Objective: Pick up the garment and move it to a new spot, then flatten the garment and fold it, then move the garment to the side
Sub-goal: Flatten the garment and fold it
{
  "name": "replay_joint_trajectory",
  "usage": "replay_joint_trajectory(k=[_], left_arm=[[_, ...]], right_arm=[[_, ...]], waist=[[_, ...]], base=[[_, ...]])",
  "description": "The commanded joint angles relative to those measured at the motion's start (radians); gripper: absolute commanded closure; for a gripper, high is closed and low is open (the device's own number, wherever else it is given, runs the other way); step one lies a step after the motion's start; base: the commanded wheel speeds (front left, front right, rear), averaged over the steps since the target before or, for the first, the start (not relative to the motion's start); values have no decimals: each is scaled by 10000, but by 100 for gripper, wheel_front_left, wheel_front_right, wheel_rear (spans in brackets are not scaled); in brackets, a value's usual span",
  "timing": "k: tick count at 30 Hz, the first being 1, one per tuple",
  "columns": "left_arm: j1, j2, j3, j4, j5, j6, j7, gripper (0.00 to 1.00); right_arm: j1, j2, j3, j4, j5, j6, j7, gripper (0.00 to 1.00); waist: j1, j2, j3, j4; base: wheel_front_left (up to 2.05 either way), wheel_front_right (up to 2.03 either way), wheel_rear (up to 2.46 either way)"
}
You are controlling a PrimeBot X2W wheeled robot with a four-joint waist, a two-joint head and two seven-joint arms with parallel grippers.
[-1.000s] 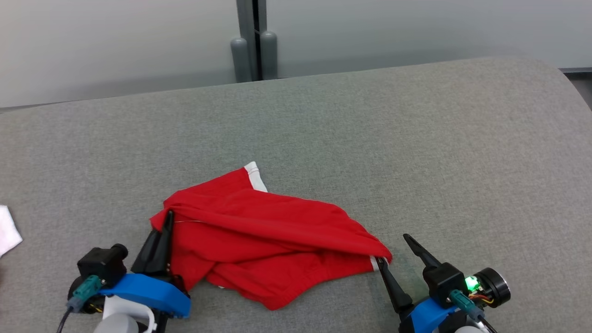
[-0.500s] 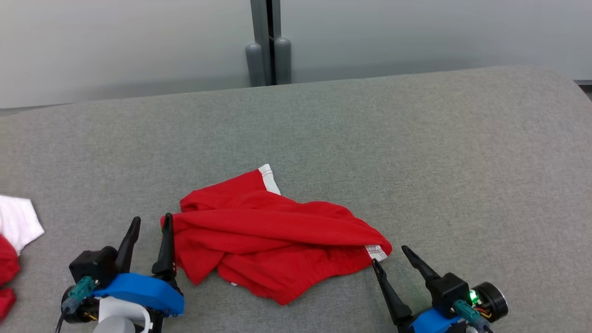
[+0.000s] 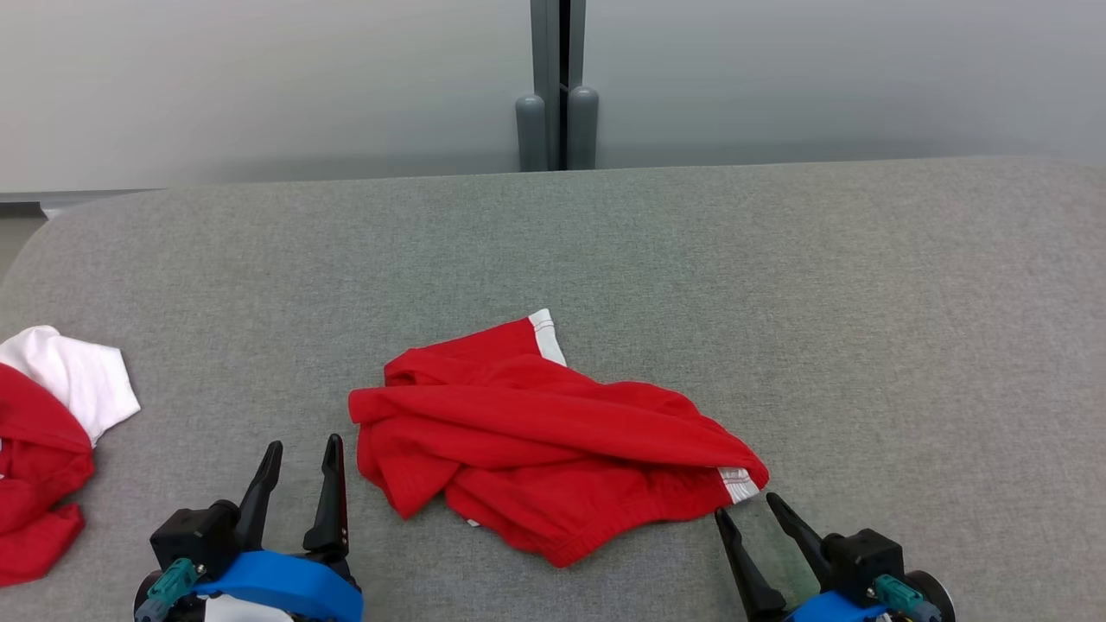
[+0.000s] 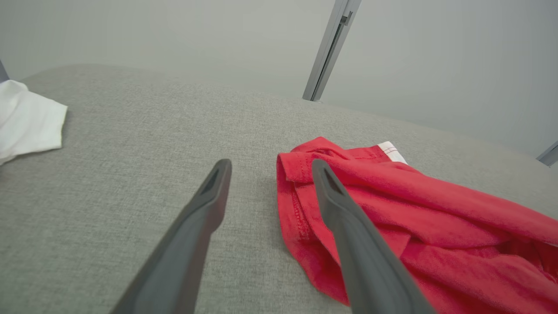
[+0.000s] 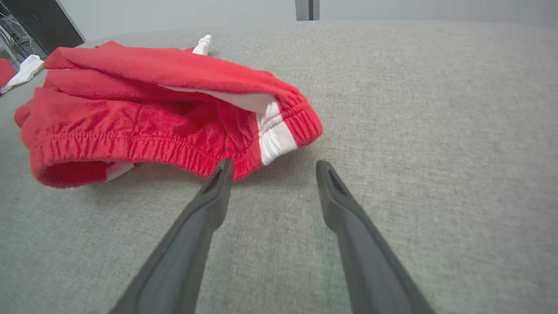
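Red garment (image 3: pixel 553 449) lies crumpled, untouched.

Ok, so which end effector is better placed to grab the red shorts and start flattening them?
Probably the right. The right end effector is open with its tips just short of the striped corner of the red shorts. The left end effector, also open, sits beside a bunched fold.

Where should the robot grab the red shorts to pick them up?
Probably by the two end corners. The red shorts lie crumpled, with the white-striped corner sticking out just ahead of the open right gripper and a folded edge near the open left gripper. Each pair of fingers can slide in low from the robot's side and pinch there.
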State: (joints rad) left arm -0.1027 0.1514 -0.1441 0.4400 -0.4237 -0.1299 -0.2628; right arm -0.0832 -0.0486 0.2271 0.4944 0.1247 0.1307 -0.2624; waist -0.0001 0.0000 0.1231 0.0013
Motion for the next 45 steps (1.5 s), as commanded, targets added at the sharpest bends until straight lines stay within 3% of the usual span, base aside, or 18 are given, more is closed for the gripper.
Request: replay_joint_trajectory(k=[1,2,4,5,11,17,21,30,37,41,45], left_arm=[[5,23,5,-68,-38,-15,-30,0],[-12,31,-36,-80,-61,-15,-30,0],[-39,74,-116,-108,-88,-15,-30,0],[-45,102,-130,-112,-126,-15,-30,0],[54,119,-137,-138,-211,-15,-30,0],[200,-14,-272,-127,-228,-15,-30,0],[277,-205,-515,23,-159,-15,-30,0],[405,-486,-703,255,-39,-15,-31,0],[590,-640,-622,462,100,-15,-30,0],[804,-705,-459,534,184,-15,-30,0],[871,-767,-369,489,251,-15,-29,0]], right_arm=[[-231,-35,-42,130,224,1,-37,48],[-312,-37,-69,217,258,1,-35,55],[-446,-35,-34,326,473,1,-35,89],[-516,-37,-5,356,525,1,-37,100],[-827,-41,-194,21,321,-1,-38,100],[-1480,-53,-1215,-679,-1537,1,-38,100],[-2448,-396,-1447,-737,-1968,-1,-38,100],[-5547,-861,-357,-519,-1809,-1,111,100],[-7998,-545,1261,-329,-1666,-1,78,100],[-8092,-381,1770,-209,-1339,-1,21,100],[-7304,-864,1438,96,-1160,-2,-6,100]], waist=[[1,0,56,104],[1,0,80,155],[1,0,124,233],[1,0,139,257],[1,0,149,313],[1,0,-46,196],[1,0,-384,325],[1,0,-831,1022],[1,0,-1142,1561],[1,0,-1302,1498],[1,0,-1307,1133]], base=[[0,0,0],[0,0,0],[0,0,0],[0,0,0],[0,0,0],[0,0,0],[0,0,0],[0,0,0],[0,0,0],[0,0,0],[0,0,0]])
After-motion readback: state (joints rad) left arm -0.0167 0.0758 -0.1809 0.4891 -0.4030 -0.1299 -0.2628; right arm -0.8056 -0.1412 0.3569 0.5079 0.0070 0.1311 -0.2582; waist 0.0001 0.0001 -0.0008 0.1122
